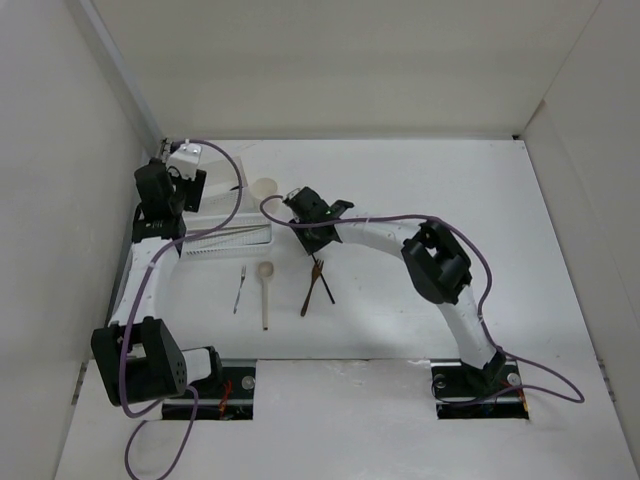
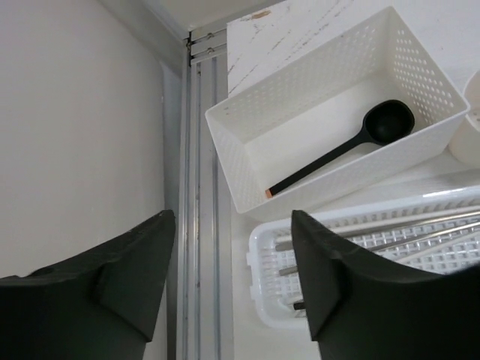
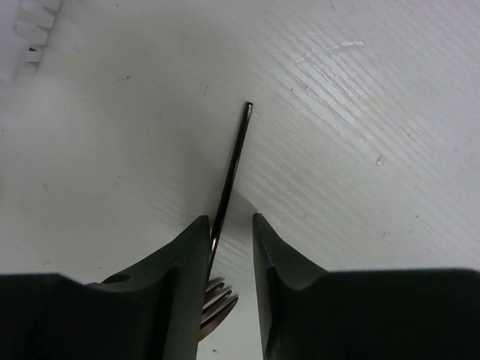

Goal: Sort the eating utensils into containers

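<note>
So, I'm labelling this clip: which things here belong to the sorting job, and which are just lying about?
Job: box, cup, tray, dark spoon, metal fork, pale spoon, brown fork, dark chopstick, chopsticks in tray.
Lying about: only the purple cables.

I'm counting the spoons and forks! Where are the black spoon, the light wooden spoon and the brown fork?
black spoon [image 2: 337,150]: left wrist view, middle of its handle.
pale wooden spoon [image 1: 265,298]: top view, middle of its handle.
brown wooden fork [image 1: 309,293]: top view, on its handle, below the prongs.
</note>
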{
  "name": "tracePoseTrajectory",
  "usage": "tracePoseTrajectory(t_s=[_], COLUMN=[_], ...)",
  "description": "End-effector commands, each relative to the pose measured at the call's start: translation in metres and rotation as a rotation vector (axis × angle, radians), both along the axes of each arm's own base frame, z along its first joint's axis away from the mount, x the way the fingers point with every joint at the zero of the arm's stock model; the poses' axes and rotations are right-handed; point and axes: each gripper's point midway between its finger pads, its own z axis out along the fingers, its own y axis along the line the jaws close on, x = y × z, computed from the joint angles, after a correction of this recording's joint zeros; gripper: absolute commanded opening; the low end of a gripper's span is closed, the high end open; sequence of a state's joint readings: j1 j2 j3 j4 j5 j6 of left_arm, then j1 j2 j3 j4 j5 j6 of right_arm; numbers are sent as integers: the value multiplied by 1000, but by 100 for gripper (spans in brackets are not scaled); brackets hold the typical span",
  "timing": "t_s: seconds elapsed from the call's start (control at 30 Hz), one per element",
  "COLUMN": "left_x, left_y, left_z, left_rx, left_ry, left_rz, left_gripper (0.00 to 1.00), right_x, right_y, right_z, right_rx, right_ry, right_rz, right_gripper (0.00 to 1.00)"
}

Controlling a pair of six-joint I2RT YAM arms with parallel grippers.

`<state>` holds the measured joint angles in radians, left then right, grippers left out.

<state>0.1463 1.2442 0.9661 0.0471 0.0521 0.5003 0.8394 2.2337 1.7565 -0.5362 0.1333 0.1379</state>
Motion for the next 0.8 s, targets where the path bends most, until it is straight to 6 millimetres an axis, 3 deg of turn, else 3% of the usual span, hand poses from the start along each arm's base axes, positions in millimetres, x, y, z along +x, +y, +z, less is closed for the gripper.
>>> tracePoseTrajectory(t_s=[0.0, 0.1, 0.13, 0.23, 0.37, 0.53, 0.6, 0.63, 0.67, 0.77], left_x=[1, 4, 5, 12, 23, 35, 45, 45, 48, 47], left_y=[-8, -42, -47, -66, -76, -93, -96, -96, -98, -101], left_z=[3, -8, -15, -22, -36, -59, -51, -63, -58, -75], left_rx=[9, 122, 151, 221, 274, 310, 325, 318, 332, 367], left_ry=[-56, -18, 4, 15, 47, 107, 89, 134, 125, 179], left_rz=[-58, -290, -347, -506, -631, -782, -816, -834, -858, -920], left_gripper=[62, 69, 70, 71, 69, 68, 67, 67, 67, 67], right_x=[-7, -9, -9, -6, -1, 11, 12, 17, 19, 23], right_y=[-20, -26, -26, -32, -47, -71, -86, -92, -98, -108], right_z=[-24, -23, -25, -22, -30, -19, -22, -19, -14, -8], right_rx=[-110, -112, -109, -113, -114, -113, -125, -117, -118, -93], right_ry=[13, -1, -4, -11, -2, -41, -30, -37, -46, -64], right_rz=[-36, -53, -53, -67, -104, -161, -185, -202, -216, -230], right_gripper=[34, 20, 11, 1, 0, 0, 0, 0, 0, 0])
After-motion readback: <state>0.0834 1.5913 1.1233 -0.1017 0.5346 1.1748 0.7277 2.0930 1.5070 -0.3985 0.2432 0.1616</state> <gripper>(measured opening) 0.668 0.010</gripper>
